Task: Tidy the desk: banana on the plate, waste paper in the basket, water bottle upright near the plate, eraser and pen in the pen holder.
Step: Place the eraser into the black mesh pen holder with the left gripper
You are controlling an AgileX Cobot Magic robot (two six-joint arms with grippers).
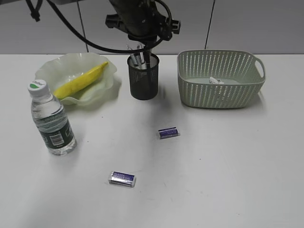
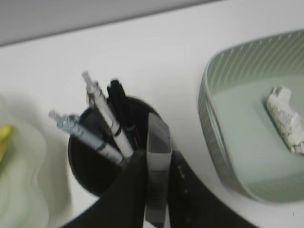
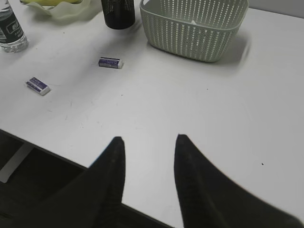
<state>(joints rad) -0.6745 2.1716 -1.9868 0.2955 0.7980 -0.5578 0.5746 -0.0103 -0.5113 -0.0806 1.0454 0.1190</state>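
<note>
My left gripper [image 1: 145, 45] hangs over the black mesh pen holder [image 1: 143, 80], shut on an eraser [image 2: 158, 137] held on edge above the holder's rim [image 2: 88, 166]. Three pens [image 2: 107, 118] stand in the holder. Two more erasers [image 1: 168, 133] [image 1: 122, 178] lie on the white desk [image 1: 228, 166]. The banana [image 1: 80, 80] lies on the wavy green plate [image 1: 47, 71]. The water bottle [image 1: 51, 121] stands upright in front of the plate. The waste paper [image 2: 287, 121] lies in the basket [image 1: 221, 90]. My right gripper [image 3: 148, 140] is open and empty above the desk's near edge.
In the right wrist view the two loose erasers [image 3: 110, 62] [image 3: 38, 85] lie left of the basket [image 3: 190, 33], with the bottle [image 3: 10, 28] at the far left. The desk's front edge [image 3: 57, 154] runs just under the right fingers.
</note>
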